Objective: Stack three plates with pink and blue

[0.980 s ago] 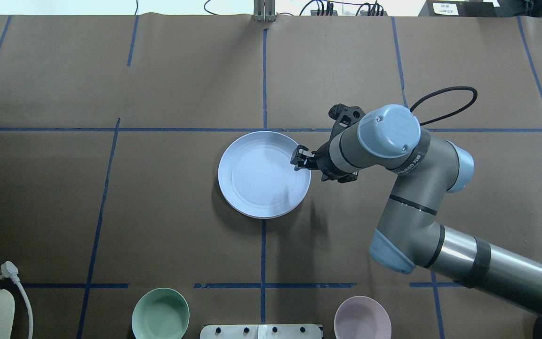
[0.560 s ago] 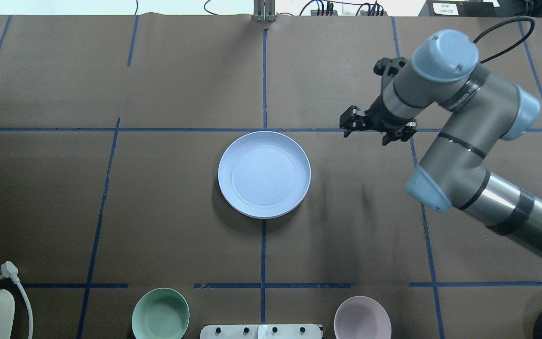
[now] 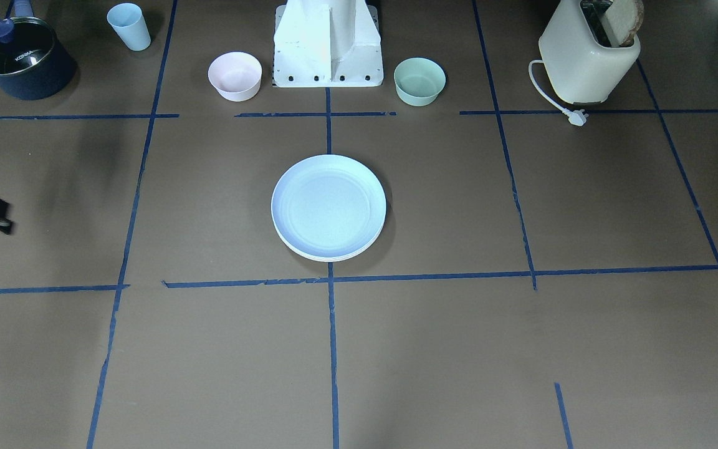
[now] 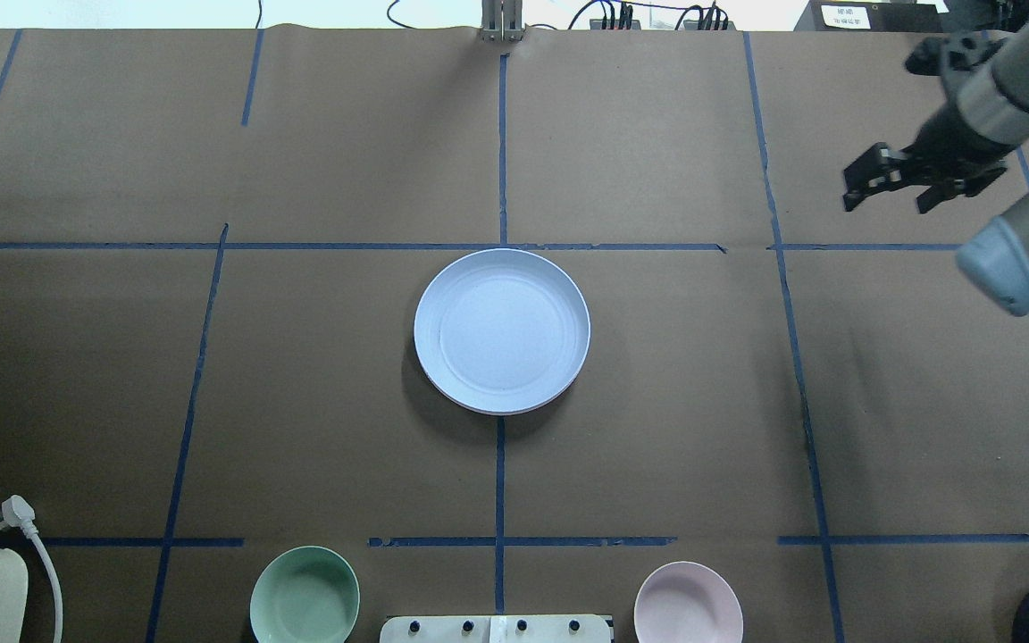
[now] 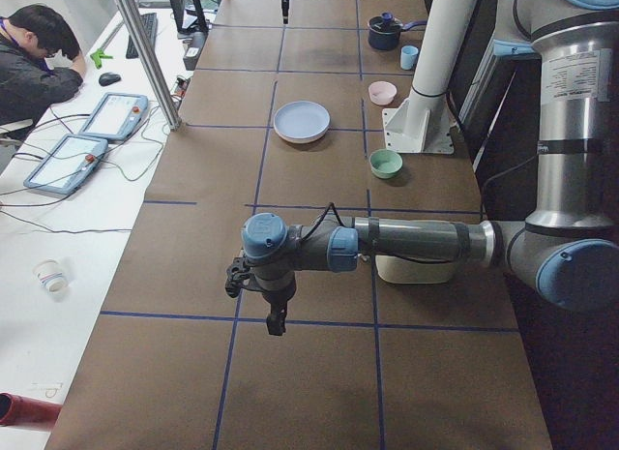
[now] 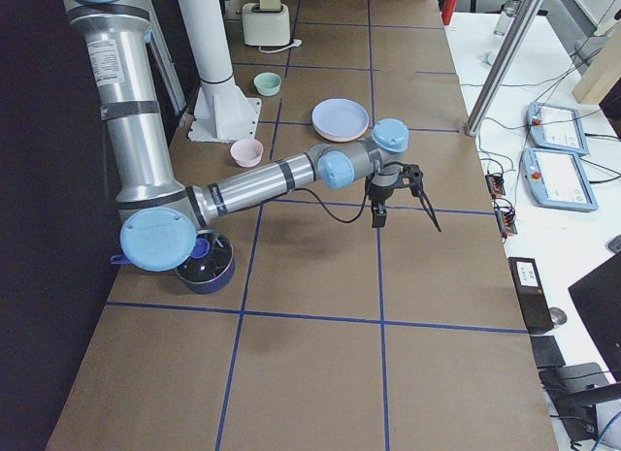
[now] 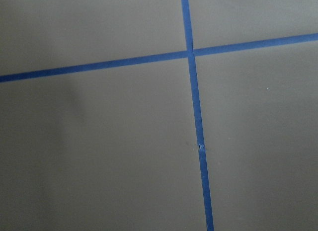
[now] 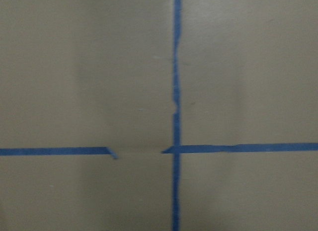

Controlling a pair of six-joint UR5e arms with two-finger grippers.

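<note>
The light blue plate (image 4: 501,330) lies on top of a stack at the table's middle, and it also shows in the front view (image 3: 329,206). Only thin rims show under it: a cream-white edge (image 3: 328,256) and a pinkish edge (image 6: 338,138). My right gripper (image 4: 852,187) hovers open and empty far to the right of the stack, and it also shows in the exterior right view (image 6: 408,223). My left gripper (image 5: 271,310) shows only in the exterior left view, over bare table far from the plates. It is open.
A green bowl (image 4: 305,594) and a small pink bowl (image 4: 689,603) stand near the robot base (image 3: 328,43). A toaster (image 3: 589,53) with its plug (image 4: 14,513), a dark pot (image 3: 19,59) and a light blue cup (image 3: 129,26) stand along that edge.
My right gripper has let go of the blue plate's right rim and swung away to the far right, rising. The stack has not moved.
</note>
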